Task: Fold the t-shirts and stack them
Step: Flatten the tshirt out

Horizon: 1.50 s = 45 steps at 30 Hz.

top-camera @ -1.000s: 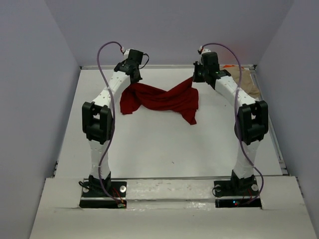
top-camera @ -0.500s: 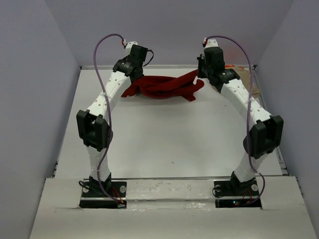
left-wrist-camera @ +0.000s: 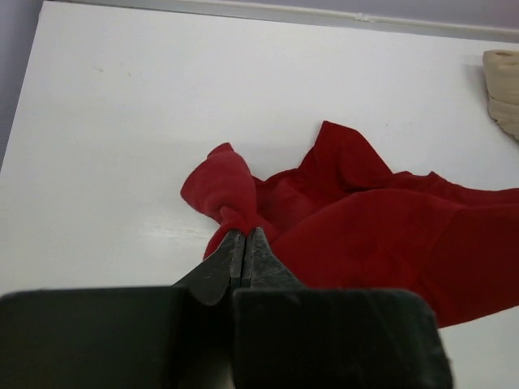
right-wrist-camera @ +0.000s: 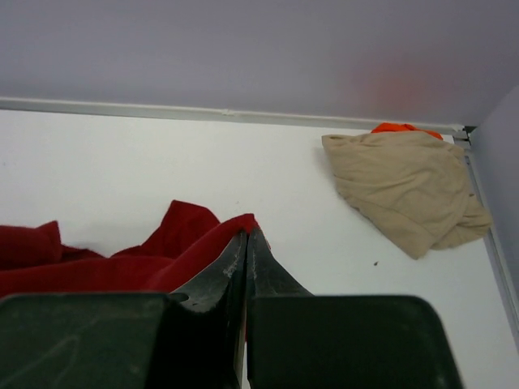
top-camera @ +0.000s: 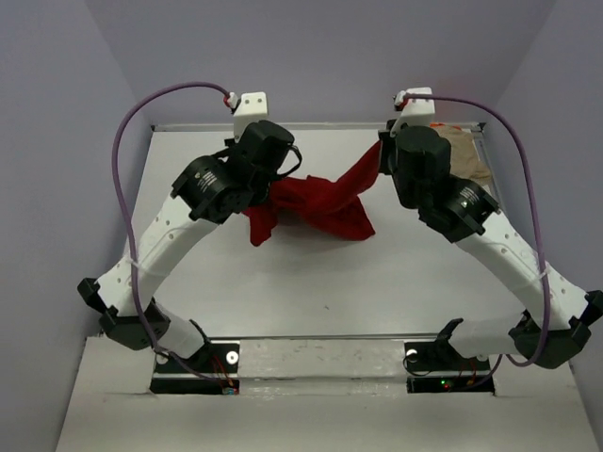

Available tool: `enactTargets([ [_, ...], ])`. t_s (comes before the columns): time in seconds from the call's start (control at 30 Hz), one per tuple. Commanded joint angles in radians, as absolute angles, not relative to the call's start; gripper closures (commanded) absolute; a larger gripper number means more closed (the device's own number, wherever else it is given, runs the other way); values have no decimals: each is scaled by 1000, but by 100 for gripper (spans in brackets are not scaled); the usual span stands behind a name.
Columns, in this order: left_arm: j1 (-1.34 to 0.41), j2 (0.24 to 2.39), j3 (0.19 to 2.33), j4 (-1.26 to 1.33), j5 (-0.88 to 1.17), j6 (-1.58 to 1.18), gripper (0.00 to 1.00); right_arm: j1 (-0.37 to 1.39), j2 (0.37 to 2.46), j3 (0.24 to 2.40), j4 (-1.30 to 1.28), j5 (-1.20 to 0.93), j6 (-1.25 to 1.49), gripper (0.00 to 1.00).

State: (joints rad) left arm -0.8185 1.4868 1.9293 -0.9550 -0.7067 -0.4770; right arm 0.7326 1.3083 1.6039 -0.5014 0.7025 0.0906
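A dark red t-shirt (top-camera: 325,200) hangs bunched between both arms above the white table (top-camera: 320,282). My left gripper (left-wrist-camera: 245,233) is shut on one bunched edge of the red t-shirt (left-wrist-camera: 381,243). My right gripper (right-wrist-camera: 247,235) is shut on another edge of the red t-shirt (right-wrist-camera: 105,267), which trails to the left. A tan t-shirt (right-wrist-camera: 405,190) lies crumpled in the far right corner, also seen as the tan t-shirt (top-camera: 468,155) behind the right arm. A sliver of orange t-shirt (right-wrist-camera: 399,128) shows behind it.
A pale wall (top-camera: 320,56) closes the back of the table, and side walls run along left and right. The arms' bases (top-camera: 193,363) sit at the near edge. Purple cables (top-camera: 141,104) loop above each arm.
Both arms have risen and pulled back toward the near side, lifting the red t-shirt off the far part of the table. The cloth now hangs lower in the middle.
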Motion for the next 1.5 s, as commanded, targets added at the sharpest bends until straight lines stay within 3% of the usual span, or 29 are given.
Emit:
enactTargets([
  [0.0,-928,1381,1935,-1135,-888,-621,100,924,1264,1588,-544,1028,90,100],
  [0.37,-991,1112,1718,-1117,-950,-767,100,1319,1270,1568,-542,1511,115,100],
  [0.63,-991,1143,1713,-1135,-976,-766,100,1301,1117,1506,-535,1605,84,100],
  [0.83,-945,1258,1756,-1063,-1019,-677,96,1073,1175,1537,-531,1338,48,100],
  [0.97,-766,1276,1694,-870,-847,-471,91,964,1319,1624,-585,1131,23,100],
  [1.17,-637,1389,1710,-758,-704,-387,84,812,1556,1778,-649,833,77,100],
  [1.33,-485,1540,1816,-726,-534,-319,67,707,1739,1937,-650,700,46,100],
  [1.47,-424,1711,1928,-718,-447,-304,63,625,1860,2055,-655,605,40,100],
])
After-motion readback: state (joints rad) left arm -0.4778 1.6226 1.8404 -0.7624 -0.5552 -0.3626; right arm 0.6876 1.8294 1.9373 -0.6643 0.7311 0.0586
